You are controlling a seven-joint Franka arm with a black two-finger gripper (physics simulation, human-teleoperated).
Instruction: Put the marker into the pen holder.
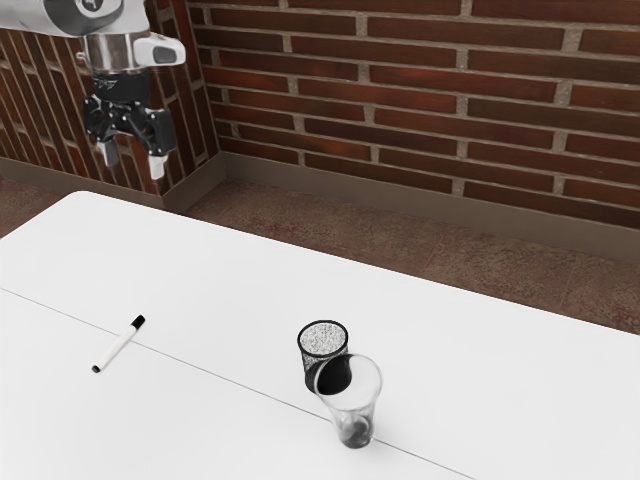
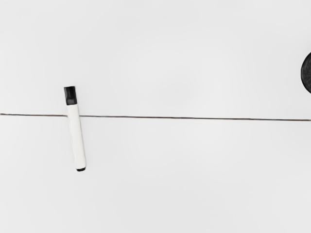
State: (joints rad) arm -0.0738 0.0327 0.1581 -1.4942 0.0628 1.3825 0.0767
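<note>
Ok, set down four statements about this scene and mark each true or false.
1. The slim, black-capped white marker lies across the thin dark seam of the flat white table. True.
2. The clear, flared tumbler stands near the round black mesh pen holder. True.
3. The marker is in the pen holder. False: it lies on the table.
4. The black two-fingered pincer is shut on the marker. False: the pincer is open, away from it.

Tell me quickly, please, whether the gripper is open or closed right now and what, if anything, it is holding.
Gripper: open, fingers apart, holding nothing; the marker lies on the table.
</note>
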